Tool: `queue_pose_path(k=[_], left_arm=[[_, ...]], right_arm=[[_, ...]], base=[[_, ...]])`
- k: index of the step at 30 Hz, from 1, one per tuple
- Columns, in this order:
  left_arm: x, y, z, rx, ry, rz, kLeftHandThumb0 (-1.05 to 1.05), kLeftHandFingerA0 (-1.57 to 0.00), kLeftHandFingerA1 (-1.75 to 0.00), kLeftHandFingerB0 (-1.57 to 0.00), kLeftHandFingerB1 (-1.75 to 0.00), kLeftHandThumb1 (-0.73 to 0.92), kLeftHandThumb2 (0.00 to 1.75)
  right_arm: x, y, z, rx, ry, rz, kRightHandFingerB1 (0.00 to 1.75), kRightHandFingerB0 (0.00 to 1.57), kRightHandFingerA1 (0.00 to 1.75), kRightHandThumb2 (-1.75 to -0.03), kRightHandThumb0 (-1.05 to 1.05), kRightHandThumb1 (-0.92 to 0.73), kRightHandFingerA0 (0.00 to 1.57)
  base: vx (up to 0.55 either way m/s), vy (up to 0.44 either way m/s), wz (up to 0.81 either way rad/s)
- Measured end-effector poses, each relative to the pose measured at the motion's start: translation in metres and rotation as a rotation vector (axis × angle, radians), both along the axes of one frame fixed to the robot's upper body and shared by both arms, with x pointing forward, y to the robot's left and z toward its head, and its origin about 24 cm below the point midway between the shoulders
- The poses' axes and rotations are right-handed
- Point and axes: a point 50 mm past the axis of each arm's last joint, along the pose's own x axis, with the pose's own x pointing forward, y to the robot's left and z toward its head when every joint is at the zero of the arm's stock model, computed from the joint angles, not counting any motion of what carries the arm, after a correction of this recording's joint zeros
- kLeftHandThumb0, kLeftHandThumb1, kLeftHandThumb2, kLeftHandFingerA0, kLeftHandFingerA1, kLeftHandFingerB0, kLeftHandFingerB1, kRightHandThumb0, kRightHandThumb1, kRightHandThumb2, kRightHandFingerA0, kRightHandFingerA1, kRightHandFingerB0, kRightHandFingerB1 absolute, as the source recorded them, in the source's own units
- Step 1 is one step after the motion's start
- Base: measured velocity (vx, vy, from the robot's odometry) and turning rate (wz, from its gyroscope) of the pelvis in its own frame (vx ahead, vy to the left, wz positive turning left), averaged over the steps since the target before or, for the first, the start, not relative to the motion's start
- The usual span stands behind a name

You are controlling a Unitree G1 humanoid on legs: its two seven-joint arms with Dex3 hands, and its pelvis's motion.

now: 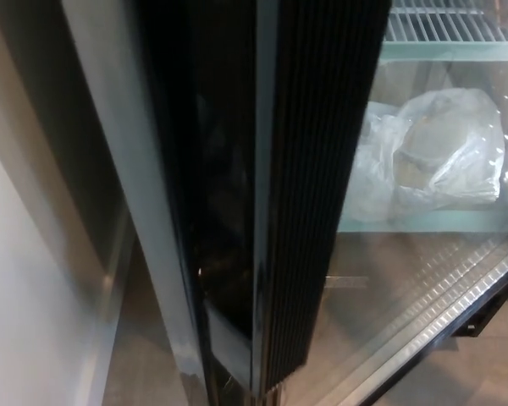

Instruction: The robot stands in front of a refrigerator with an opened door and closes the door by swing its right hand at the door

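The refrigerator door stands edge-on in the middle of the head view, its black ribbed edge running from top to bottom. To its left is the dark glossy face of the refrigerator body with a grey frame strip. Right of the door edge the refrigerator's inside shows: a wire shelf at the top and a lower shelf. Neither of my hands shows in this view.
A crumpled clear plastic bag lies on the lower shelf. The patterned metal trim of the glass door slopes along a dark bottom rim. A pale wall or panel fills the left side.
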Motion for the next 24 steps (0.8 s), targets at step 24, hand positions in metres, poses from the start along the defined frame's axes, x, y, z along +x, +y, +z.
queue_pose_path(k=[24], left_arm=[[-0.016,-0.003,-0.007,-0.018,0.032,0.003,-0.54,-0.37,-0.64,-0.27,-0.55,0.6,0.97]], right_arm=[[0.025,0.058,0.062,0.01,-0.731,0.129,0.26,0.14,0.22,-0.69,-0.61,-0.87,0.11]], base=[[0.0,0.0,0.0]])
